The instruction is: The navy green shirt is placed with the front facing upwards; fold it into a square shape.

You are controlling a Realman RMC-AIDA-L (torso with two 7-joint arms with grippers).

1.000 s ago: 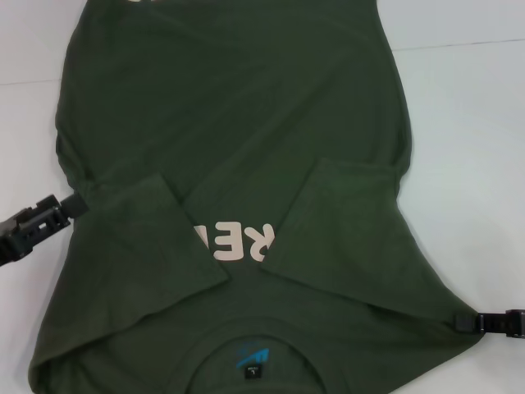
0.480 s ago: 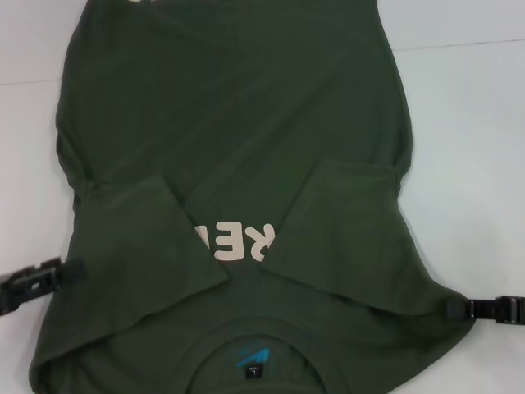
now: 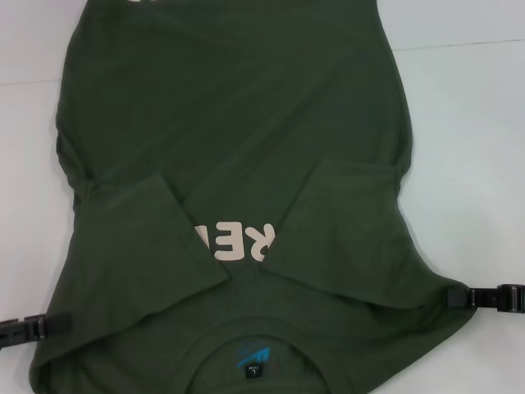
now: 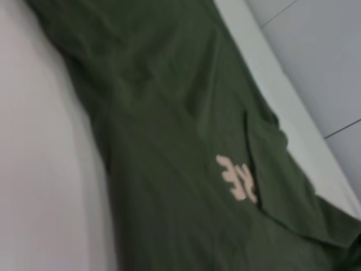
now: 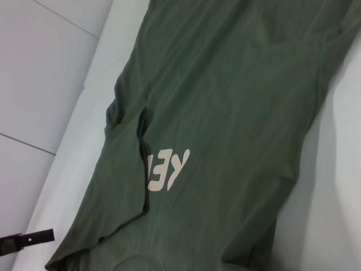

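The navy green shirt [image 3: 238, 156] lay flat on the white table [image 3: 467, 164], front up, collar nearest the robot, both sleeves folded inward over the pale lettering [image 3: 234, 240]. The left gripper [image 3: 56, 326] sat at the shirt's left shoulder edge and the right gripper [image 3: 456, 299] at its right shoulder edge; whether the left gripper's fingers were apart or together could not be told, and the right gripper's were nearly together.
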